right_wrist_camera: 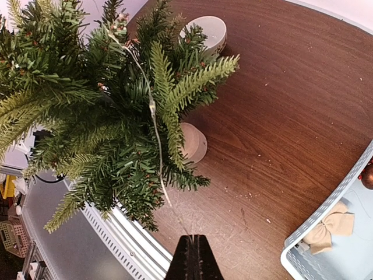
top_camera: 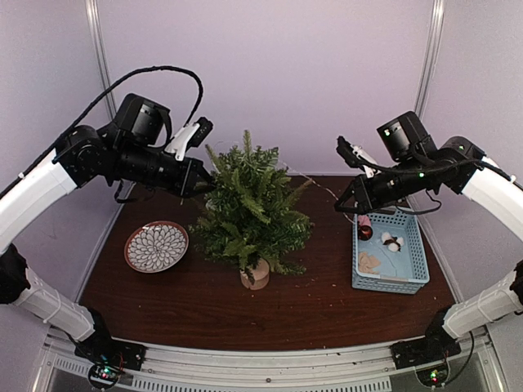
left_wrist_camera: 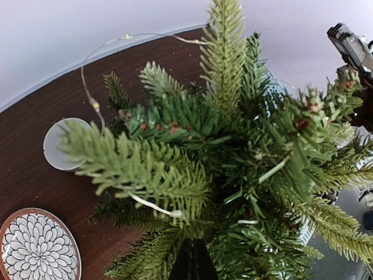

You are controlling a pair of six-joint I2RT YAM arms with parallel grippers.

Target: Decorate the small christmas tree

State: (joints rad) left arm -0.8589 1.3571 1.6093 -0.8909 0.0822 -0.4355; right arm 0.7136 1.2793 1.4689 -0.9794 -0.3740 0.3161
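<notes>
On my left a flower-patterned plate [top_camera: 156, 246] lies on the dark wooden worktop [top_camera: 327, 310]. On my right a pale blue basket [top_camera: 391, 286] holds a beige bow [top_camera: 369, 262], a red bauble [top_camera: 365, 233] and a small white-and-black piece [top_camera: 392, 242].

Matt plastic needles on christmas tree [top_camera: 249, 208]; pale wood stump [top_camera: 256, 276]; dark wood-grain table [top_camera: 327, 302]; blue plastic basket [top_camera: 391, 286].

Green tree [top_camera: 249, 208], blue basket [top_camera: 391, 287], white petal-patterned plate [top_camera: 156, 246].
</notes>
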